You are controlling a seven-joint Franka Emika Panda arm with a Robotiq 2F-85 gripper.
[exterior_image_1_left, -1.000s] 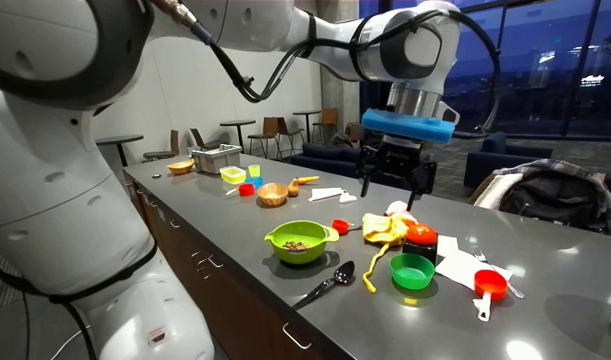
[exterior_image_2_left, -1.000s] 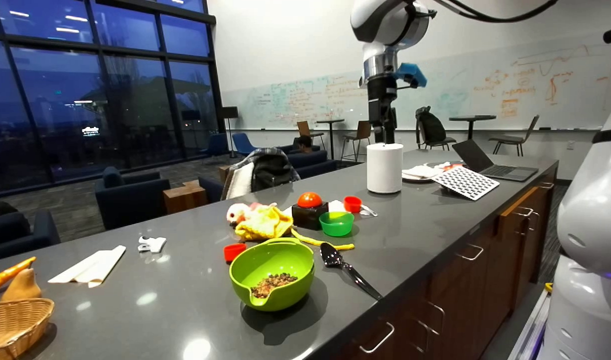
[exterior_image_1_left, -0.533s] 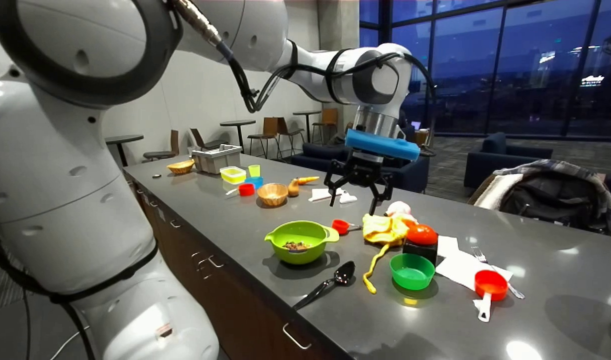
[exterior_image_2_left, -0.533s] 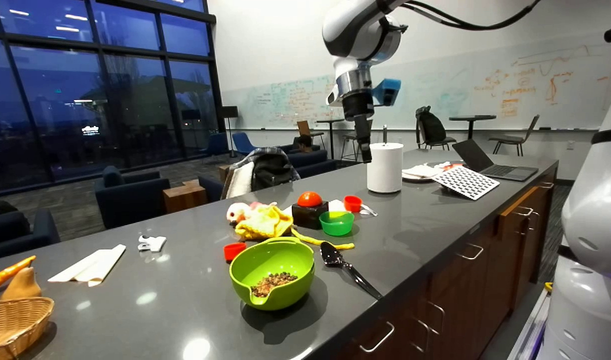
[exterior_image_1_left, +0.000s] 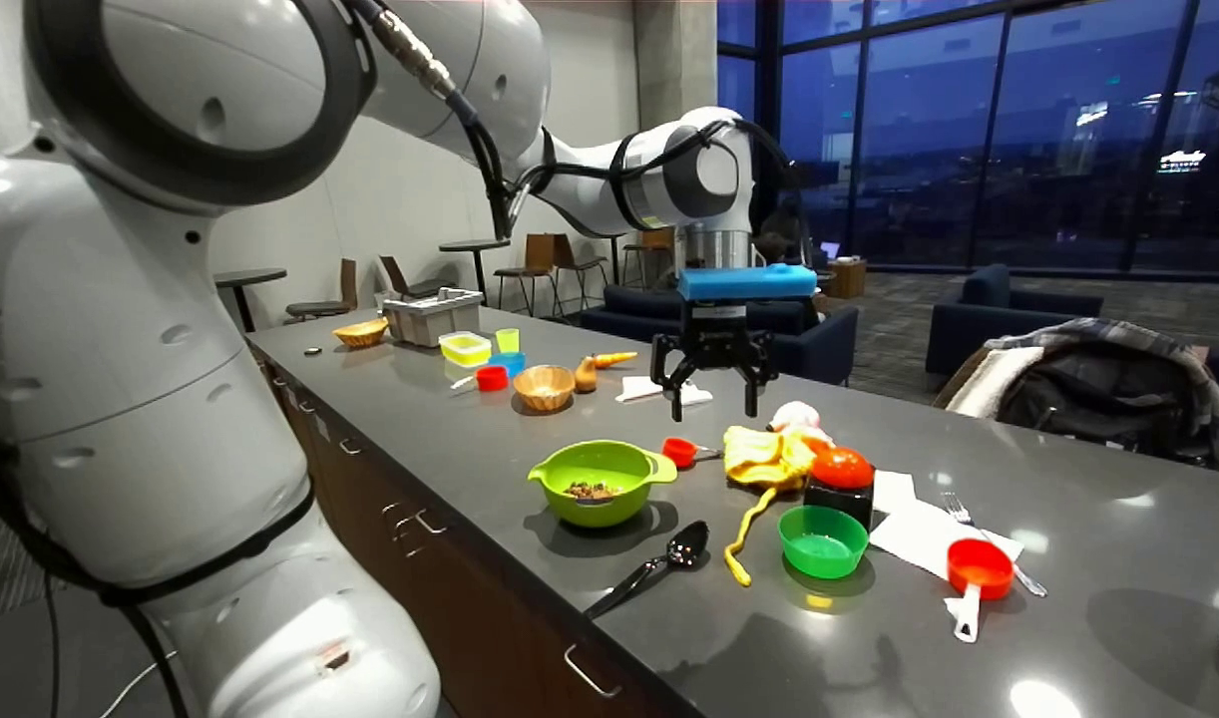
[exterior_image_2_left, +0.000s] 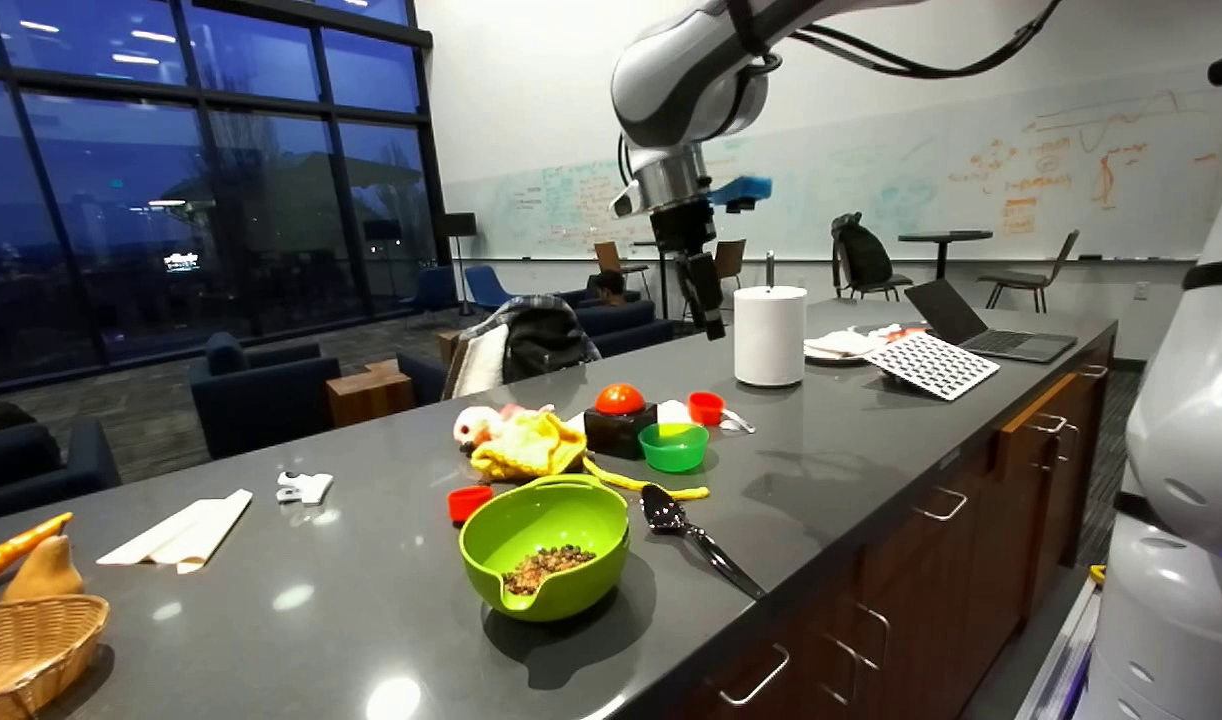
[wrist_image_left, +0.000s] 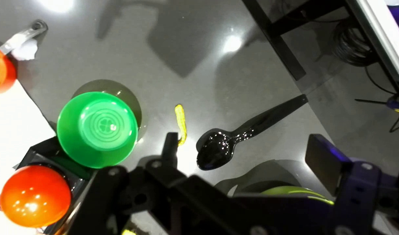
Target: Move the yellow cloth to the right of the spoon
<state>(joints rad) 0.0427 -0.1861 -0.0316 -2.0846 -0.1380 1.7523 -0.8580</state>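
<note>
The yellow cloth (exterior_image_1_left: pixel 764 457) lies bunched on the dark counter in both exterior views (exterior_image_2_left: pixel 531 447), beside a black block with a red dome. Its thin yellow tail reaches toward the black spoon (exterior_image_1_left: pixel 685 545). In the wrist view only the tail's end (wrist_image_left: pixel 181 120) shows clearly, left of the spoon (wrist_image_left: pixel 215 150); the gripper hides most of the rest. The spoon also lies in an exterior view (exterior_image_2_left: pixel 666 512), its handle toward the counter edge. My gripper (exterior_image_1_left: pixel 714 407) is open and empty, in the air above the counter. Its spread fingers also show in the wrist view (wrist_image_left: pixel 245 148).
A green bowl with seeds (exterior_image_1_left: pixel 602 489) stands beside the spoon. A small green cup (exterior_image_1_left: pixel 822 541) and the red-domed block (exterior_image_1_left: pixel 841 484) stand close to the cloth. A pink-white toy (exterior_image_2_left: pixel 476 425) touches the cloth. A white cylinder (exterior_image_2_left: pixel 769 335) stands farther along.
My gripper has moved left and down in both exterior views, and its fingers now hang level in an exterior view. It stays open. The cloth and spoon have not moved.
</note>
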